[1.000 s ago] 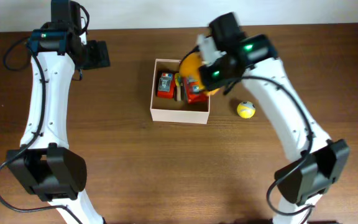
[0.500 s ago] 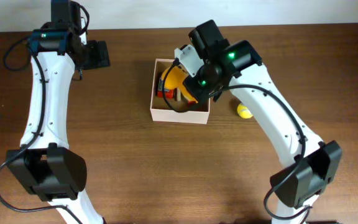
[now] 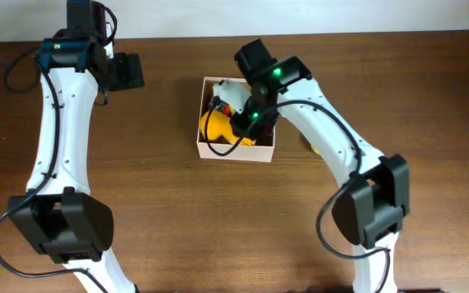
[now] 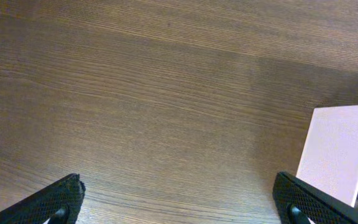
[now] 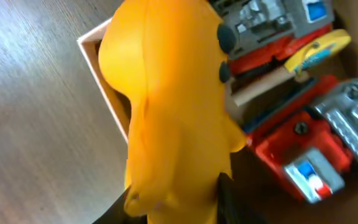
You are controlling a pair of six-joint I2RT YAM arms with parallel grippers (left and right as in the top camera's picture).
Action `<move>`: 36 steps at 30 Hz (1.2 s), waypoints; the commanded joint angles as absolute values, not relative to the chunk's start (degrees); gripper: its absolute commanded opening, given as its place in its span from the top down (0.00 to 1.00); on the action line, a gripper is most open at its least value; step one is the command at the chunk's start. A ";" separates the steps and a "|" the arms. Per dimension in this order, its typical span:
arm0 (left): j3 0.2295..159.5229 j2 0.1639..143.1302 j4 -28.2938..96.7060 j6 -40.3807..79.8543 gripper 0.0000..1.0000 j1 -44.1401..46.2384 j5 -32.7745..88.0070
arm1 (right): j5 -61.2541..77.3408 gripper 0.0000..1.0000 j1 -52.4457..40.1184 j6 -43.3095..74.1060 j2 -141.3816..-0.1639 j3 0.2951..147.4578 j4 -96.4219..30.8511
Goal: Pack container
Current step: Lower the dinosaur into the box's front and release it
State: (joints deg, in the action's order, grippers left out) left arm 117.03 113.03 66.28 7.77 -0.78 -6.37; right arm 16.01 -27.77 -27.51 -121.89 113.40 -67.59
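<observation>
The right gripper (image 3: 243, 114) clamps a yellow toy (image 3: 216, 128) low inside the container (image 3: 236, 151) at frame centre, seemingly ready for release. The left gripper (image 4: 182, 202) hangs open, upper left.

Matt wood grain, smooth bright plastic
Table (image 4: 135, 93) brown, finely streaked, low sheen; container (image 4: 337, 149) walls matt white, paper-like; yellow toy (image 5: 166, 106) smooth, possibly soft plastic; red toys (image 5: 291, 146) glossy hard plastic, silvery-grey parts.

One container (image 3: 234, 151), one orange toy (image 5: 166, 112), two red toys (image 5: 294, 146) and two robot arms (image 3: 55, 122) are in view.
</observation>
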 commanded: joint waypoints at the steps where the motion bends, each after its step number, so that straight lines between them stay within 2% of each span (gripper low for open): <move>1: 118.08 111.53 66.28 8.27 0.01 -0.91 -6.22 | 17.85 0.71 -27.64 -31.35 -123.55 114.54 -66.96; 16: 118.08 111.53 66.28 8.27 0.01 -0.91 -6.22 | 18.02 0.68 -27.64 -31.73 -126.80 114.54 -61.54; 17: 118.08 111.53 66.28 8.27 0.01 -0.91 -6.22 | 18.02 0.64 -27.64 -31.70 -126.80 114.54 -61.52; 19: 118.08 111.53 66.28 8.27 0.01 -0.91 -6.22 | 18.00 0.41 -27.64 -31.70 -126.80 114.54 -61.47; 22: 118.08 111.53 66.28 8.27 0.01 -0.91 -6.22 | 18.00 0.24 -27.62 -31.70 -126.80 114.54 -61.21; 25: 118.08 111.53 66.28 8.27 0.01 -0.91 -6.22 | 18.00 0.20 -27.62 -31.70 -126.80 114.56 -60.99; 33: 118.08 111.53 66.28 8.27 0.01 -0.91 -6.22 | 18.04 0.19 -27.64 -30.85 -125.80 117.43 -62.24; 36: 118.08 111.53 66.28 8.27 0.01 -0.91 -6.22 | 17.50 0.10 -27.46 -25.76 -124.92 122.21 -63.86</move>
